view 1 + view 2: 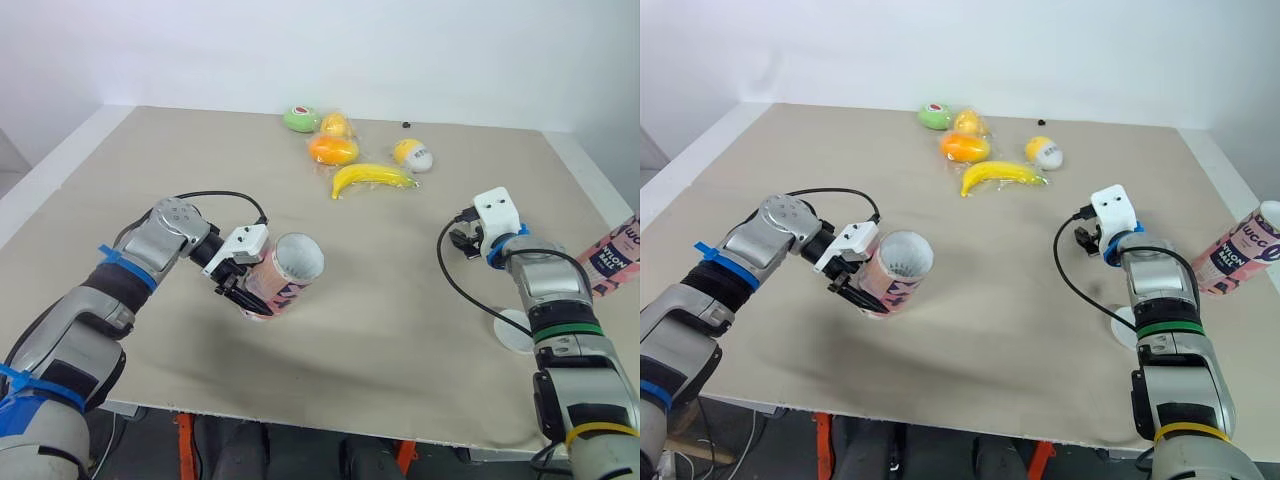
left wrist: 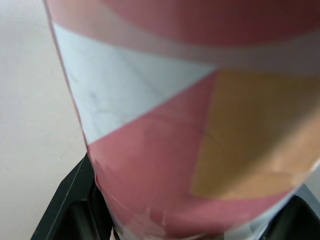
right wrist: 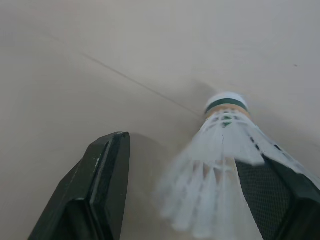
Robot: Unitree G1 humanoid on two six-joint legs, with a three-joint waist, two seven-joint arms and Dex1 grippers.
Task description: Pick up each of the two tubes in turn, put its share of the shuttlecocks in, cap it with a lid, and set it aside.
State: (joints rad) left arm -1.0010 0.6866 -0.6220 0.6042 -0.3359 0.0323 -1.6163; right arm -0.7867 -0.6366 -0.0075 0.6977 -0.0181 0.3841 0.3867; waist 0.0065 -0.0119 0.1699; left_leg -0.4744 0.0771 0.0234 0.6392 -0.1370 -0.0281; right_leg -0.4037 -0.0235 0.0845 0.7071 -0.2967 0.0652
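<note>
A pink patterned tube [image 1: 288, 272] is tilted with its open mouth facing up and to the right. My left gripper [image 1: 238, 287] is shut on its lower end, and the tube's wall [image 2: 200, 125] sits between the fingers in the left wrist view. My right gripper [image 1: 466, 240] hovers low over the table at the right. Its fingers stand open around a white shuttlecock [image 3: 225, 130], which leans on one finger [image 3: 280, 195] with its cork pointing away. A second pink tube [image 1: 1240, 250] stands at the far right edge. A white lid [image 1: 515, 331] lies on the table by my right forearm.
At the back of the beige table [image 1: 150, 180] lies wrapped toy fruit: a banana [image 1: 371, 178], an orange [image 1: 333, 150], a green fruit [image 1: 300, 118] and a yellow-white ball [image 1: 412, 154]. The table's front edge runs just below both arms.
</note>
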